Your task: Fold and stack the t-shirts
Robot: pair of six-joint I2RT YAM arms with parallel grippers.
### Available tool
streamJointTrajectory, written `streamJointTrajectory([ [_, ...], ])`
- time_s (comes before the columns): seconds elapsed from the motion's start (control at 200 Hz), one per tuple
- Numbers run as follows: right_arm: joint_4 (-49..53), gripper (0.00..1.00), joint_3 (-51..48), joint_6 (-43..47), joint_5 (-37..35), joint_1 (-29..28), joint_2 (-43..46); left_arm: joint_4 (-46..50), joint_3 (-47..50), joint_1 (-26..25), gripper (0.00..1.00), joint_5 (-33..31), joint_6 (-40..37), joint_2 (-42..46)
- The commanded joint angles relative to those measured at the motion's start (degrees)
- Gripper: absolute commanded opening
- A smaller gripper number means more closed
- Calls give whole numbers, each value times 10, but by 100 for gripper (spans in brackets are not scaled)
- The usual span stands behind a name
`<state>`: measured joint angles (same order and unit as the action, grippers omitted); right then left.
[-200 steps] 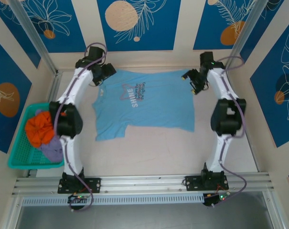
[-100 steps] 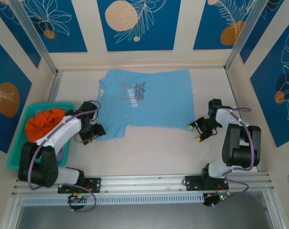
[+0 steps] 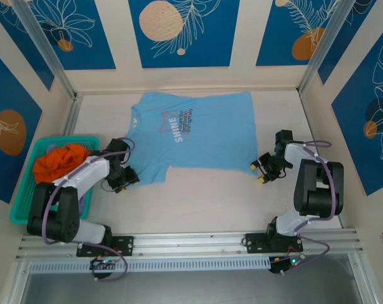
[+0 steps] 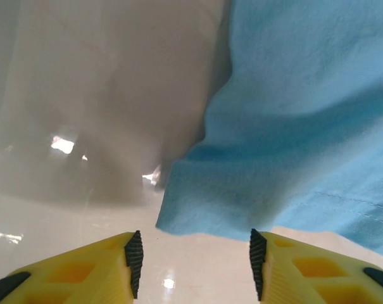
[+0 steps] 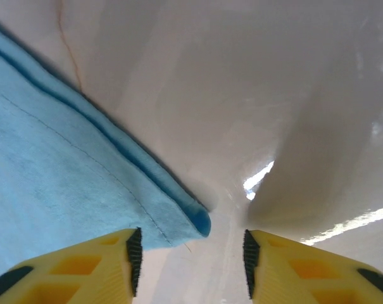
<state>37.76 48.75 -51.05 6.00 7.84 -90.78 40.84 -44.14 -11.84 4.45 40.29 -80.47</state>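
- From above, the light blue t-shirt [image 3: 194,136] lay flat on the far half of the table [image 3: 210,202]. The left gripper [image 3: 125,179] was at its near left corner and the right gripper [image 3: 262,171] at its near right corner.
- The wrist cameras showed each pair of yellow fingers [image 4: 83,272] spread, a hem corner just ahead of the gap, nothing pinched.
- The chest lettering [image 3: 180,134] read "SHINE"; the smaller lines were unreadable.
- The table was pale and glossy, and the walls [image 3: 178,31] had blue panels with orange circles.
- A teal basket [image 3: 23,206] holding orange cloth [image 3: 59,161] stood at the left.
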Motion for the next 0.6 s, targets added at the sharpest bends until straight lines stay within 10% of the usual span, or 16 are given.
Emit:
streamJointTrajectory([
  [0.0, -5, 41, 3, 0, -6, -4, -17, -16, 6, 9, 43, -4, -20, -16],
  [0.25, -2, 19, 22, -1, -19, -10, -42, -39, 2, 9, 31, -25, -23, -45],
  [0.43, 7, 0, 42, 0, -20, -17, -43, -41, -34, 9, 0, -31, -34, -66],
  [0.595, 24, 0, 70, -1, -16, -20, -5, -9, -112, 9, 0, -43, -56, -47],
])
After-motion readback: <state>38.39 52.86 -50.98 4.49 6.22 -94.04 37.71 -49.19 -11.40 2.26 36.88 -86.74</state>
